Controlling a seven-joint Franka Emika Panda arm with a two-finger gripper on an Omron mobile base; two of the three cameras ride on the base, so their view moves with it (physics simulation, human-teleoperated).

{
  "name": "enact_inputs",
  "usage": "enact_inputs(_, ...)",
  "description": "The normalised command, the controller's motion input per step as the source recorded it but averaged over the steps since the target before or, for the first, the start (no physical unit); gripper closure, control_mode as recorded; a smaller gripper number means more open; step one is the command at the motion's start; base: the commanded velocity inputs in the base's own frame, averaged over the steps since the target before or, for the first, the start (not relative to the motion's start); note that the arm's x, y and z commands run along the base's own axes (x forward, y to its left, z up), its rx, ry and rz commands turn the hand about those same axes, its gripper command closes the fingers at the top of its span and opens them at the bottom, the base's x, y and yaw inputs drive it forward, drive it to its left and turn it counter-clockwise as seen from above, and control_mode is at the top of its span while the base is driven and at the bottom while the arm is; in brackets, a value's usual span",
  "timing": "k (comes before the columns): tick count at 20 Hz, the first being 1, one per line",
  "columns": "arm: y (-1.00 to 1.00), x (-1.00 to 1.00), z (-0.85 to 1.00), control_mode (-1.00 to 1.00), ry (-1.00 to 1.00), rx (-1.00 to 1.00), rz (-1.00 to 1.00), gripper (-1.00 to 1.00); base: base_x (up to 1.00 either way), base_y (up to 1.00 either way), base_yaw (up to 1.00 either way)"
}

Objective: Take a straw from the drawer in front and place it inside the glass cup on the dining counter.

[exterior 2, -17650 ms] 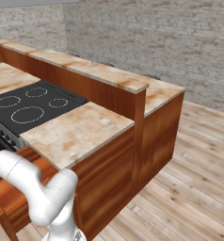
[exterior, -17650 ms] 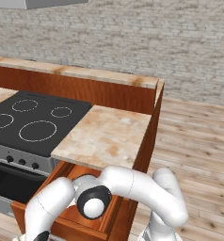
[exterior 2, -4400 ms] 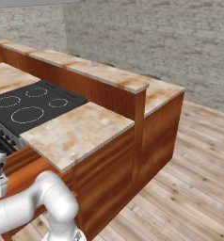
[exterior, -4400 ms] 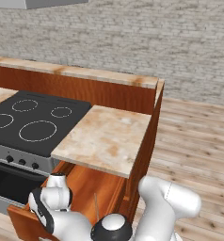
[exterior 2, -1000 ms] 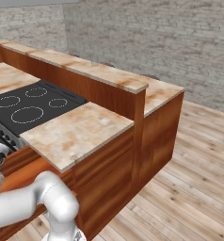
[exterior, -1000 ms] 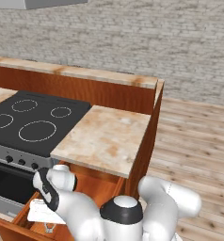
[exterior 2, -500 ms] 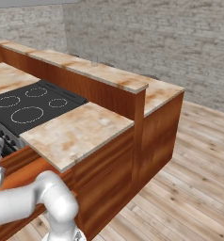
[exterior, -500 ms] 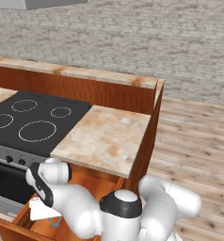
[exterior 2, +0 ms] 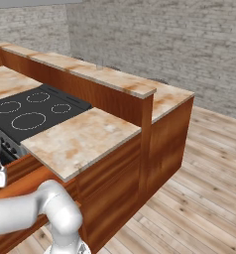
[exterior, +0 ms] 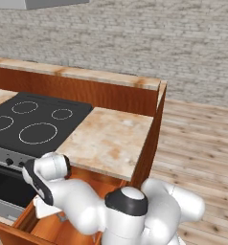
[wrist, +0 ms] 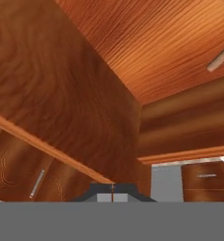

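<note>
The wooden drawer [exterior: 26, 228] stands pulled open under the small marbled top. My white wrist [exterior: 46, 168] hangs over its left part, fingers pointing down into it. In the hand view the gripper [wrist: 112, 191] is shut, and a hair-thin reddish line of wood shows between the fingertips. The drawer floor [wrist: 170, 42] lies beyond. The dining counter [exterior: 87, 75] [exterior 2: 105, 74] runs along the back as a raised marbled ledge. The glass cup is out of view.
A pale thin stick [wrist: 220, 57] lies on the drawer floor. A black cooktop [exterior: 29, 124] with an oven below is left of the squarish marbled top [exterior: 111, 139]. Lower drawer fronts carry silver handles [wrist: 37, 183]. Wood plank floor [exterior 2: 199, 198] lies to the right.
Over the last second the hand has risen above the open drawer. The fingers have stayed shut. The base has not moved.
</note>
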Motion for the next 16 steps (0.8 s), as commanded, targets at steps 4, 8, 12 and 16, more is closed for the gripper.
enact_inputs(4,-0.36,0.1,0.33,-1.0,0.0,0.0,0.14,1.0,0.0,0.0,0.0)
enact_inputs(8,-0.4,0.15,0.33,-1.0,0.0,0.0,0.13,1.0,0.0,0.0,0.0)
enact_inputs(12,-0.43,0.15,0.27,-1.0,0.0,0.0,0.13,1.0,0.0,0.0,0.0)
enact_inputs(16,-0.46,0.21,0.27,-1.0,0.0,0.0,0.12,1.0,0.0,0.0,0.0)
